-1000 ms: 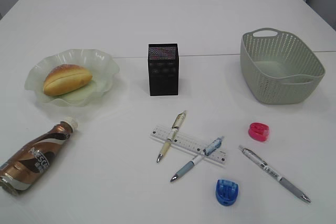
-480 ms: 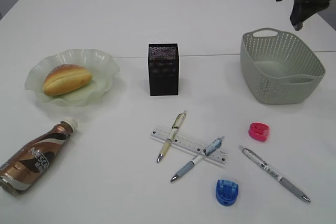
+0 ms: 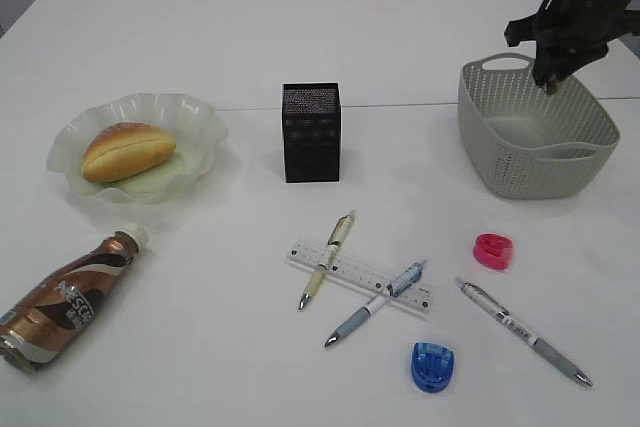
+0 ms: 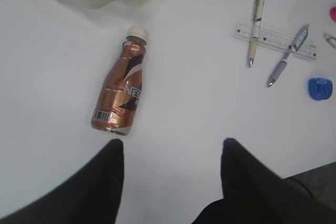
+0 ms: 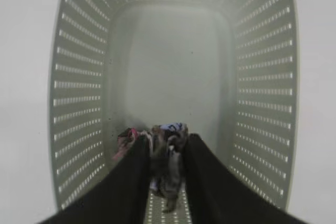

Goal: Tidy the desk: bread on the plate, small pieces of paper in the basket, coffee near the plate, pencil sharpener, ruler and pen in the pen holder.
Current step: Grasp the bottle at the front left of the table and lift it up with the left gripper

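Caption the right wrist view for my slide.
Fingers pinch crumpled paper above the basket.

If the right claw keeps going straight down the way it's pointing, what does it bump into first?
Probably the basket's bare floor. The right gripper points down into it with crumpled paper between its fingers; depth is hard to judge.

Even, diffuse overhead light leaves the white table point(image 3: 400, 37) bright, with only faint soft shadows under things. The exterior view is slightly soft (low resolution). Both wrist views blur their dark jaws up close, and the basket point(image 5: 79, 77) interior looks hazy.
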